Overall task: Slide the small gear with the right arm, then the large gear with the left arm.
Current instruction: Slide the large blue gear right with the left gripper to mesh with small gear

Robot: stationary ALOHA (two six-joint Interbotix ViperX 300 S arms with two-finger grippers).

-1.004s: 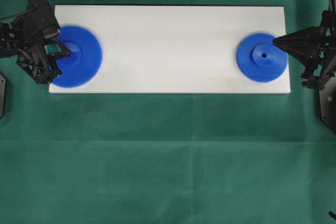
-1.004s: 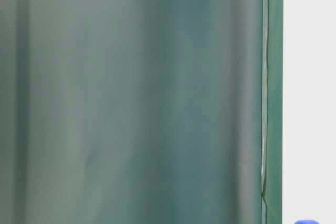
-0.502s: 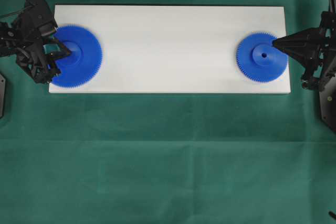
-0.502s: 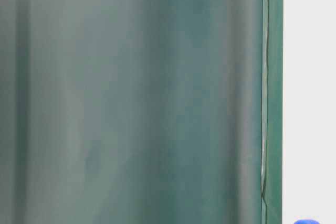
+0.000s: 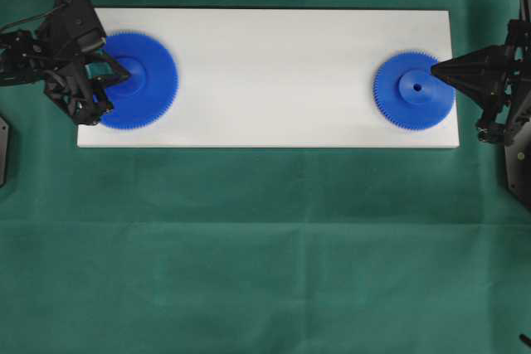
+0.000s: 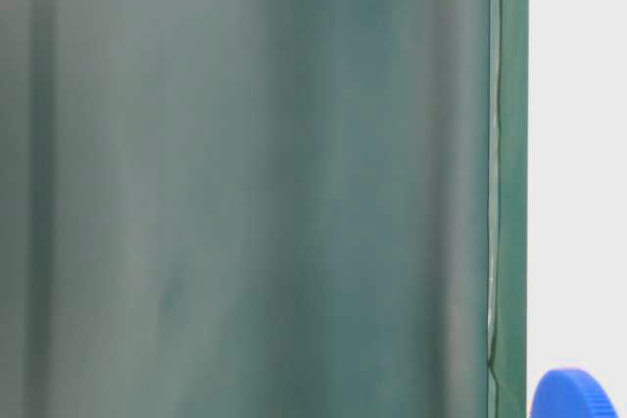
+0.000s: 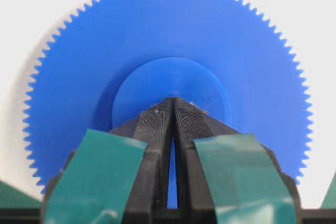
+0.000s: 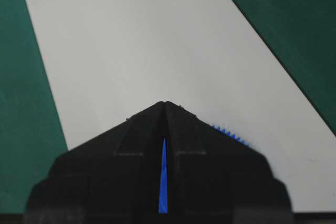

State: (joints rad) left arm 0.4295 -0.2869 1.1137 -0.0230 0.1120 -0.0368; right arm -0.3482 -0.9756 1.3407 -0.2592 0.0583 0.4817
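The large gear point(image 5: 148, 80) lies flat at the left end of the white board point(image 5: 265, 80). My left gripper point(image 5: 126, 79) is shut, and its pointed tip rests on the middle of the gear's raised hub. In the left wrist view the teal-marked left gripper point(image 7: 173, 99) meets the hub of the large gear point(image 7: 173, 30). The small gear point(image 5: 414, 90) lies at the board's right end. My right gripper point(image 5: 433, 70) is shut, its tip over the gear's rim. Under the right gripper point(image 8: 165, 103), a few teeth of the small gear point(image 8: 231, 135) show.
A green cloth point(image 5: 265, 246) covers the table around the board. The long stretch of board between the two gears is bare. In the table-level view an edge of the large gear point(image 6: 573, 396) pokes in beside the board point(image 6: 578, 144).
My left gripper has moved rightward along the board, and the large gear has slid the same way with it. The right gripper and small gear stay put.
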